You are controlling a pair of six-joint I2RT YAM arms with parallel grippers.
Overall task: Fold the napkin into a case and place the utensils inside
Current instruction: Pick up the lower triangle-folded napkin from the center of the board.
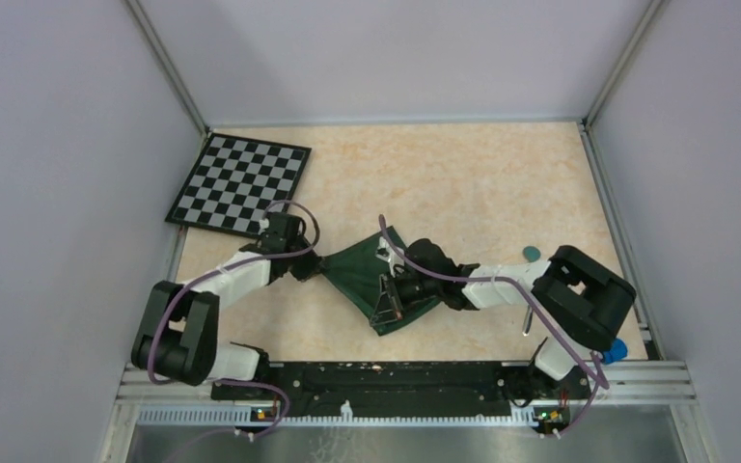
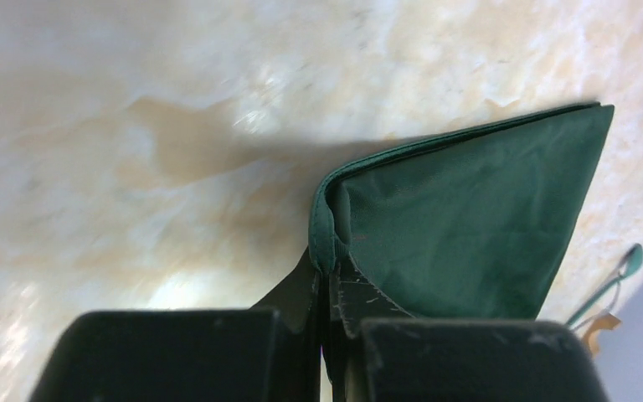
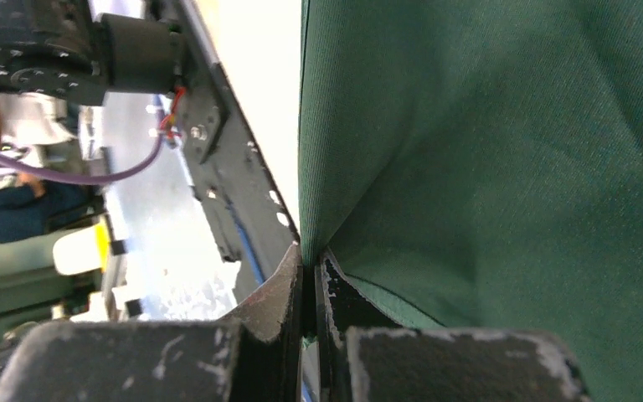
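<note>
Dark green napkin (image 1: 367, 280) in the middle of the top view, on the light marbled worktop (image 1: 463, 183). Folded over into a pointed shape, with one point to the left and a wider end at the lower right.

Left gripper (image 1: 314, 265) at the left point of the napkin, closed tight on the cloth. In the left wrist view, corner of the napkin (image 2: 469, 226) pinched between the two black fingers at the bottom middle of the frame, with a folded hem curling up from the grip (image 2: 328, 276). Dark shadow on the worktop beside that corner.

Right gripper (image 1: 391, 294) at the lower right part of the napkin, also closed tight on the cloth. In the right wrist view, a fold of green cloth (image 3: 486, 167) squeezed between the fingers at the bottom middle (image 3: 308, 268), filling the right half of the frame.

Utensil (image 1: 532, 253) with a round teal head at the right of the top view, well apart from the napkin, its handle partly hidden by the right arm. Blue toy car (image 1: 617, 349) at the lower right edge. Black-and-white checkered board (image 1: 239, 183) at the upper left, apart from the napkin.
</note>
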